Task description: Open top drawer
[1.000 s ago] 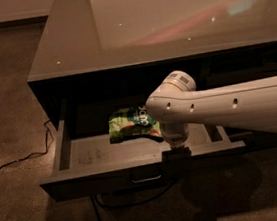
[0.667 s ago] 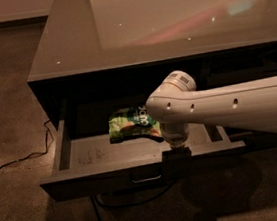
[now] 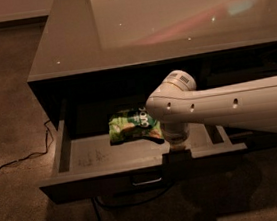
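The cabinet [image 3: 70, 45], with its glossy grey top, fills the upper part of the view. The white arm [image 3: 238, 105] comes in from the right and bends down at its wrist in front of the cabinet.

The top drawer [image 3: 87, 182] is pulled well out of the cabinet, so that its dark front stands clear of the body and its grey floor and side walls are exposed. It sits level, and only the back strip is shadowed under the top.

A green snack bag [image 3: 130, 126] lies flat on the drawer floor toward the back, just left of the wrist and partly hidden by it.

The gripper [image 3: 177, 154] is at the top edge of the drawer front, right of centre and above and to the right of the metal pull [image 3: 147, 181]. It appears to touch or hook that edge. Whether the claw is wide, narrow or clamped on the edge cannot be told from here.

A cable [image 3: 18, 160] trails over the carpet on the left.

Little has shifted over the last second: the drawer is out slightly further, the bag has come with it, and the arm is in nearly the same place. The pull seems to have ended, so I judge the opening essentially done. What remains is probably only to lift the gripper away without nudging the drawer back in.
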